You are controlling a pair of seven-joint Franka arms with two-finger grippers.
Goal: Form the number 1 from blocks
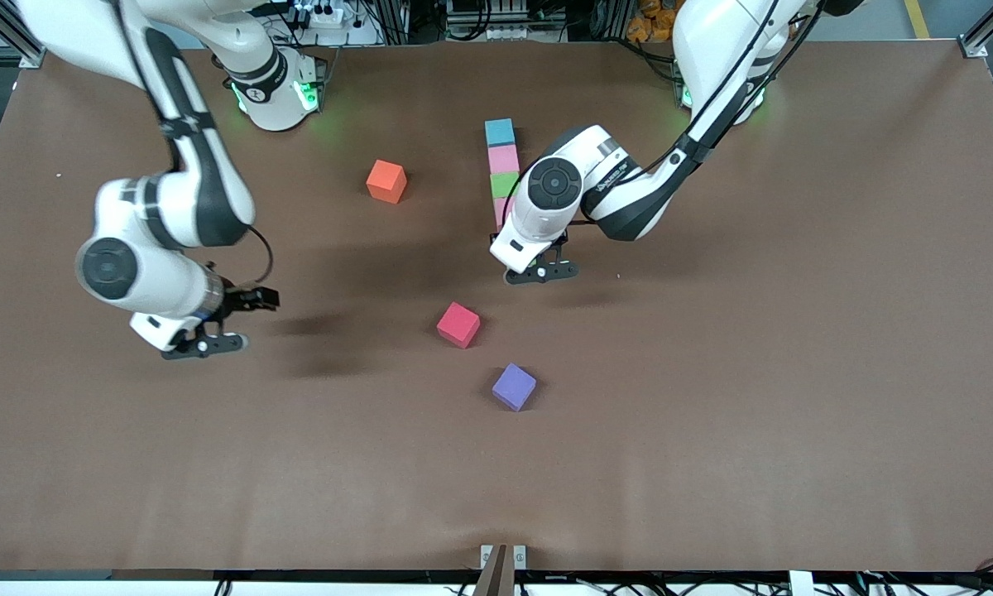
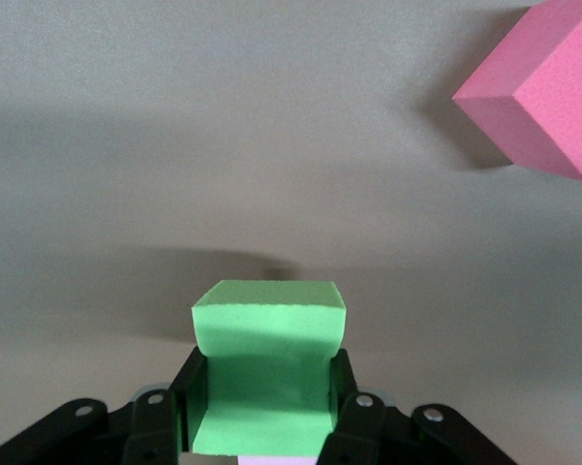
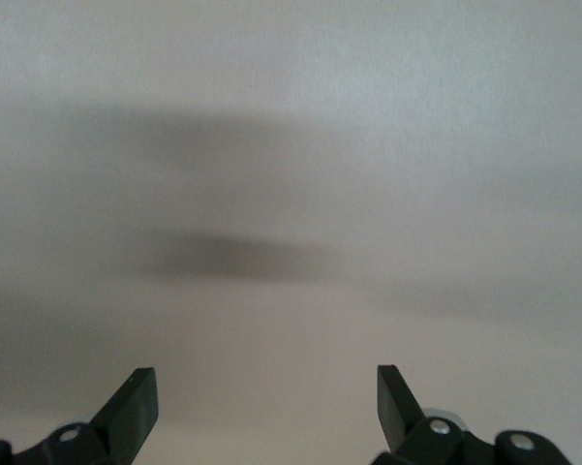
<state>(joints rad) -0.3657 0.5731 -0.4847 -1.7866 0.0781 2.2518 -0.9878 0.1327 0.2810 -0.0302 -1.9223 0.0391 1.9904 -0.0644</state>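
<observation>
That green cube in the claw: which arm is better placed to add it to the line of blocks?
The left arm. Its left gripper is shut on the green cube, right at the near end of the column of blocks. The right gripper hangs open and empty toward the right arm's end of the table, moving.

Robotics lab: two arms (image 1: 174, 165), aluminium framing (image 1: 4, 33).

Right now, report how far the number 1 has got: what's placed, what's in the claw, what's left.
Placed: a straight column of blue block, pink block, green block and a second pink block, partly hidden by the left arm. In hand: the left claw is shut on another green block at the column's nearer end. Left: releasing it there. The open right claw moves over bare table.
</observation>
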